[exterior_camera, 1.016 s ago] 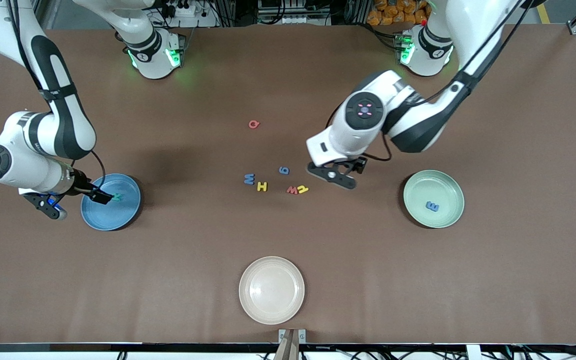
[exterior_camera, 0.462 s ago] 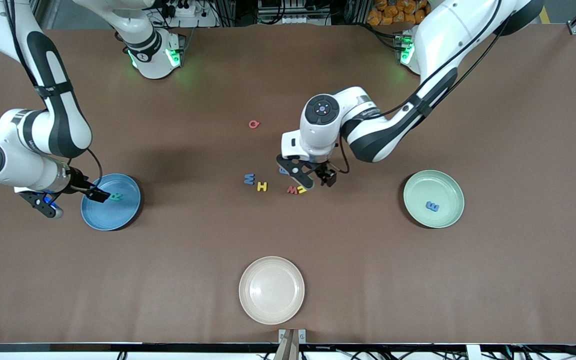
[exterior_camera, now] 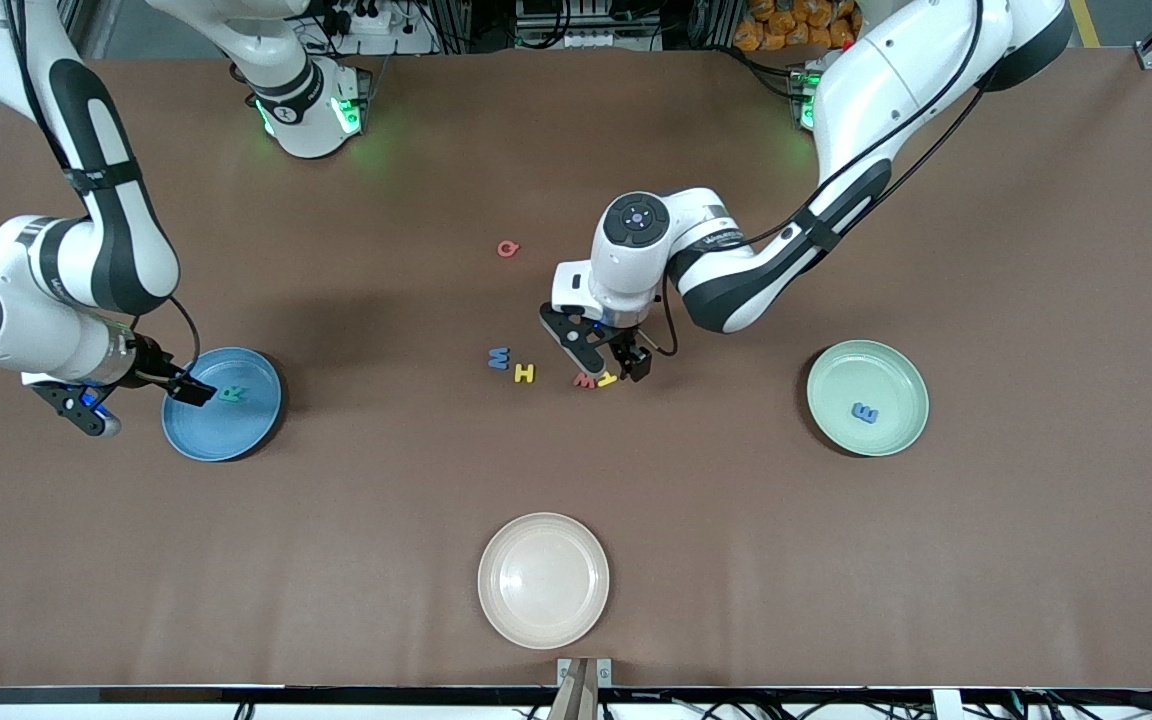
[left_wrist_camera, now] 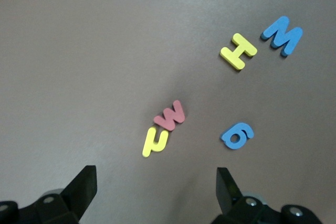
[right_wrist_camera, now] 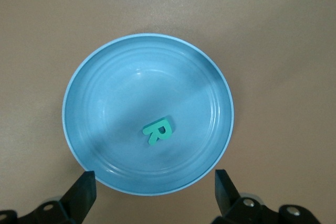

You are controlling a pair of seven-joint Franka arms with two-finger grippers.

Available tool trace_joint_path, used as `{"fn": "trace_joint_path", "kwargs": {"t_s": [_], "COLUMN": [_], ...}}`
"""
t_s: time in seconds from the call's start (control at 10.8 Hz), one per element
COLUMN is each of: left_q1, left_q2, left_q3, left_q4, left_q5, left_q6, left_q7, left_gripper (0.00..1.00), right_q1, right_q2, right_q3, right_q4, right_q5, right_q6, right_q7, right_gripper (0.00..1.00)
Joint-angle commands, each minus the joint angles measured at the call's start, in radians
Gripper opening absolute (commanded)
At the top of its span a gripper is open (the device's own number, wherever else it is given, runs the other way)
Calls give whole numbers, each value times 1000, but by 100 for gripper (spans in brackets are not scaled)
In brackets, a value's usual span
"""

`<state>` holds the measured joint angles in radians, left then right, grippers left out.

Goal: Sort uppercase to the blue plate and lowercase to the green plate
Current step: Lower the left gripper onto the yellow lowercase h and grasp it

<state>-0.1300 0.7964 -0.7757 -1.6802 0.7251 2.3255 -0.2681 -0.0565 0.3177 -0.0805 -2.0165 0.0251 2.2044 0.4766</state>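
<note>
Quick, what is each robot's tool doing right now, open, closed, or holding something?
Left tool: open, empty, over the loose letters at mid-table.
Right tool: open, empty, over the blue plate, where the green R lies.

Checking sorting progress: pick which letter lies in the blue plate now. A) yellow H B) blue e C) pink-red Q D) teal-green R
D: the teal-green R lies alone inside the blue plate, under the open right gripper; the yellow H and pink-red Q lie on the bare table, and the blue e is in the green plate.
</note>
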Motion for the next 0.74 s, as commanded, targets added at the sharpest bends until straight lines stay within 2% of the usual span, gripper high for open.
{"fn": "trace_joint_path", "kwargs": {"t_s": [0.0,0.28,0.65], "left_q1": [3,7,7], "left_q2": [20,38,70], "left_q3": [7,19,32], "left_q4": [-12,-55,-64], "left_q5": [66,149,151], "left_q6": [51,101,123], "left_q7": [12,15,76], "left_gripper": [100,100,98], "right_q1": [-17,-17,-20], "right_q2": [-9,-9,-3], "right_q3": [13,13,13], "right_q4": [2,7,10], "right_q5": [9,9,7], "right_q6": [-15,-14,-9], "right_q7": [-12,-13,-16], "right_gripper": [100,100,100]}}
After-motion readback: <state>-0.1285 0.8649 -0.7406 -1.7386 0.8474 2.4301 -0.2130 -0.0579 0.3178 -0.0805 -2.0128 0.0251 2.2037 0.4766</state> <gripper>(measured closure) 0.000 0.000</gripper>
